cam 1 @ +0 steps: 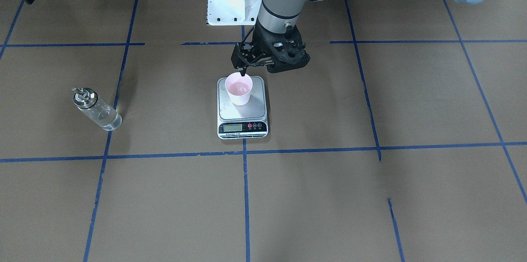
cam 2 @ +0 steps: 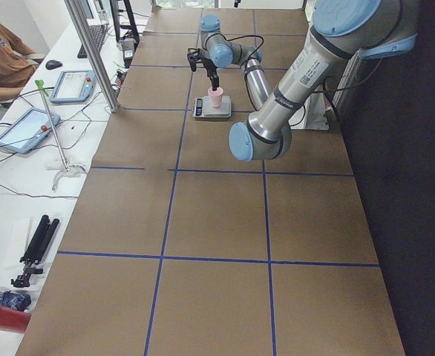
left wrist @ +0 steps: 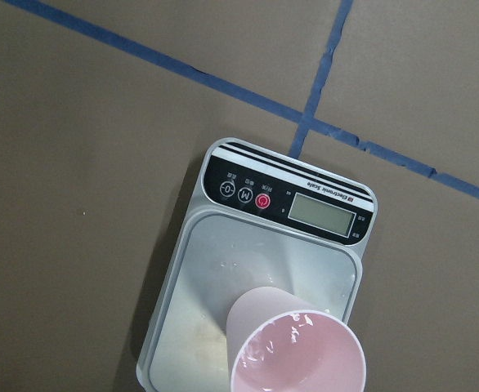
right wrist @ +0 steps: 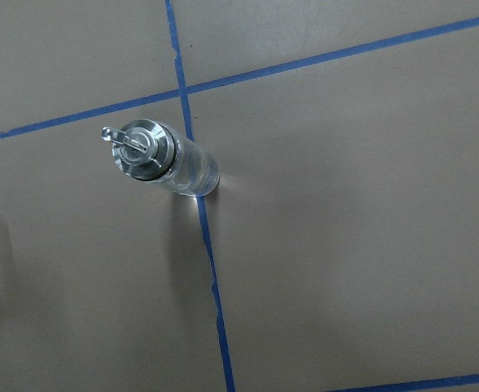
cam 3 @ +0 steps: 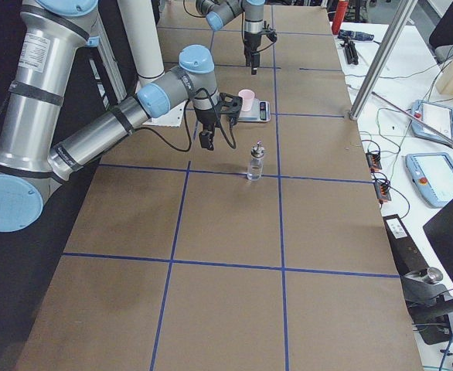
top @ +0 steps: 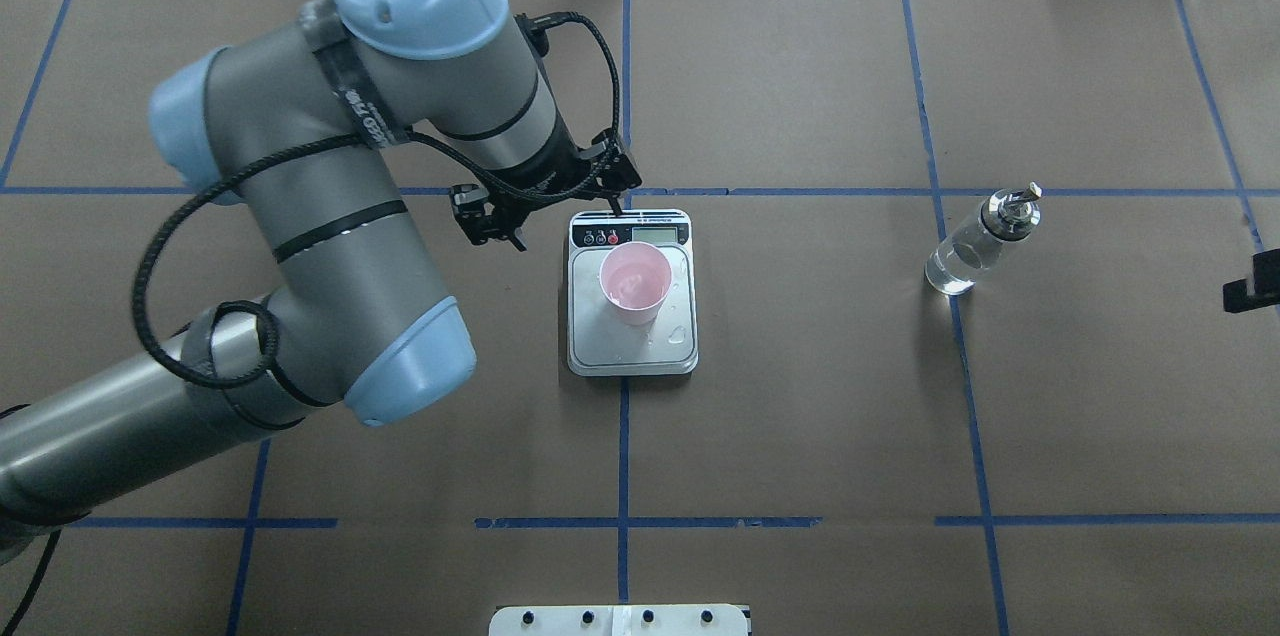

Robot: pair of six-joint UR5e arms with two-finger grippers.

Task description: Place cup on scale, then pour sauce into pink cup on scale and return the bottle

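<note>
Wholly inside edges of scale point(top: 632, 348), cup point(top: 635, 281); bottle point(top: 975, 246) well apart.

Looks down on pink cup point(left wrist: 298, 351) standing upright on silver scale point(left wrist: 223, 286), display lit blank; blue tape point(left wrist: 320, 73) crossing brown table point(left wrist: 76, 204).

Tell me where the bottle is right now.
In the overhead view the bottle stands upright on a blue tape line on the robot's right side, well apart from the scale that carries the cup.
</note>
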